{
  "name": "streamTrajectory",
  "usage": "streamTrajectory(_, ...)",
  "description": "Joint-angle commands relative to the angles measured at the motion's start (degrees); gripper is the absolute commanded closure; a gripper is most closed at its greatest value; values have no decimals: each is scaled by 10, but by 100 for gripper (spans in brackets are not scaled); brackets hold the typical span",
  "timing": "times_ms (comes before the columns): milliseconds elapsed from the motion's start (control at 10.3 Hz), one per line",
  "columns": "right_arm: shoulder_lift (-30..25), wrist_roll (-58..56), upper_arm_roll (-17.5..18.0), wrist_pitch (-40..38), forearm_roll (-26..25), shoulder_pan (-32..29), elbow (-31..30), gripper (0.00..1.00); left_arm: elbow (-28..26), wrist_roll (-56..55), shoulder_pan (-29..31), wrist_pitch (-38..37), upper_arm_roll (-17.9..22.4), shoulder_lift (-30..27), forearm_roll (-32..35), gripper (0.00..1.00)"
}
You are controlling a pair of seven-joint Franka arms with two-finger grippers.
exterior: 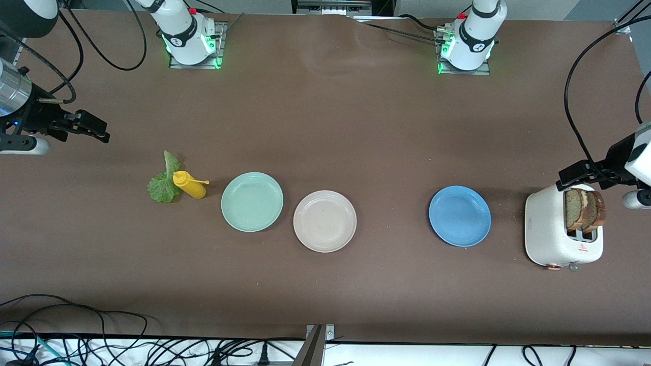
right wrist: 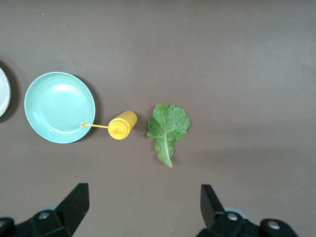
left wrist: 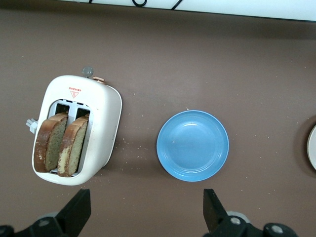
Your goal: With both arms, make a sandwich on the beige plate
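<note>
The beige plate (exterior: 324, 221) lies bare near the table's middle; its edge shows in the left wrist view (left wrist: 312, 148) and the right wrist view (right wrist: 2, 94). Two bread slices (exterior: 585, 208) stand in a white toaster (exterior: 546, 229) at the left arm's end, also in the left wrist view (left wrist: 59, 145). A lettuce leaf (exterior: 164, 180) lies flat toward the right arm's end, also in the right wrist view (right wrist: 168, 126). My left gripper (exterior: 577, 178) is open and empty, over the table beside the toaster (left wrist: 146, 212). My right gripper (exterior: 91, 126) is open and empty, over the table beside the lettuce (right wrist: 143, 210).
A yellow squeeze bottle (exterior: 190, 185) lies on its side between the lettuce and a mint green plate (exterior: 252, 201), which sits beside the beige plate. A blue plate (exterior: 460, 215) lies between the beige plate and the toaster. Cables run along the table's near edge.
</note>
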Motion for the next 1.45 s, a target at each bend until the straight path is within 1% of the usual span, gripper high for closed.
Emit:
streamTrajectory(0,-13,2,1,-3,-7,2,-9,0,1,11,3,-6,1,-2,-6,0)
streamTrajectory(872,-13,2,3,-3,-7,1,-9,0,-7,11,4,-6,2,-1,-6,0)
streamTrajectory(1356,-13,2,3,-4,-7,1,-9,0,-7,13,16,-6,2,2,-6,0)
